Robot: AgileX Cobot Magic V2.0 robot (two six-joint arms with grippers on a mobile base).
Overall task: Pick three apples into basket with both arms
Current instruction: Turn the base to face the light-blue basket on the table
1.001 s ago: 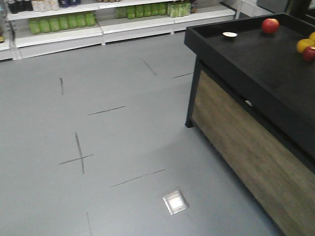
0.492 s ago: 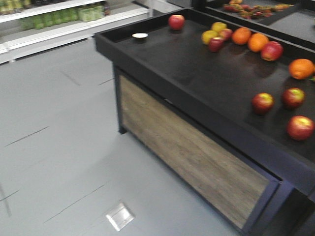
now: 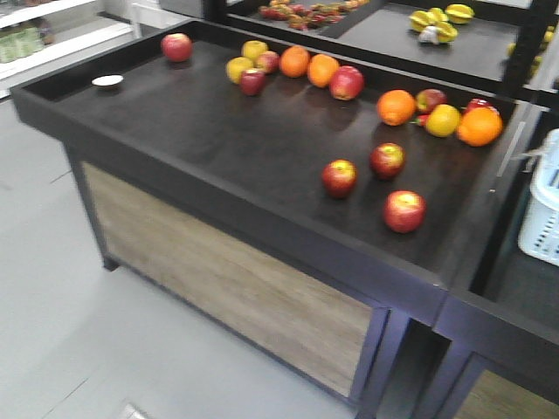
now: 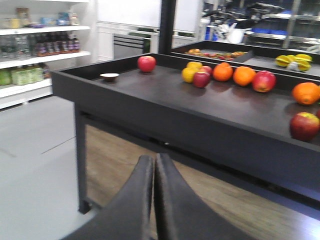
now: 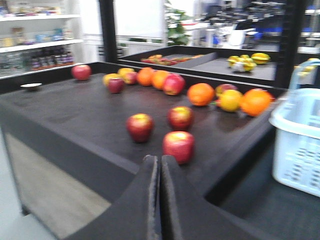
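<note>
Front view, left to right: a black table (image 3: pixel 175 122) fills most of the frame, with a wood-grain panel (image 3: pixel 218 271) under its front rim. At the upper left of the tabletop sits a small white dish (image 3: pixel 107 81), then a lone red apple (image 3: pixel 176 46) near the back rim. At upper centre is a loose cluster of yellow fruits (image 3: pixel 238 68) and small red apples, with two oranges (image 3: pixel 295 61) just beside it. Right of centre, apart from the back row, three dark red apples lie in a loose triangle, none touching: first apple (image 3: pixel 339 177), second apple (image 3: pixel 387 160) up and right of it, third apple (image 3: pixel 404 210) nearest the front rim. At the far right edge a pale blue basket (image 3: pixel 546 209) stands upright on a black surface beside the table, cut off by the frame. Left wrist view: left gripper (image 4: pixel 154 165) at bottom centre, fingers pressed flat together, above tabletop level, facing the table's side. Right wrist view: right gripper (image 5: pixel 159 165) at bottom centre, fingers likewise pressed together, third apple just above its tips in the frame, basket at right.
</note>
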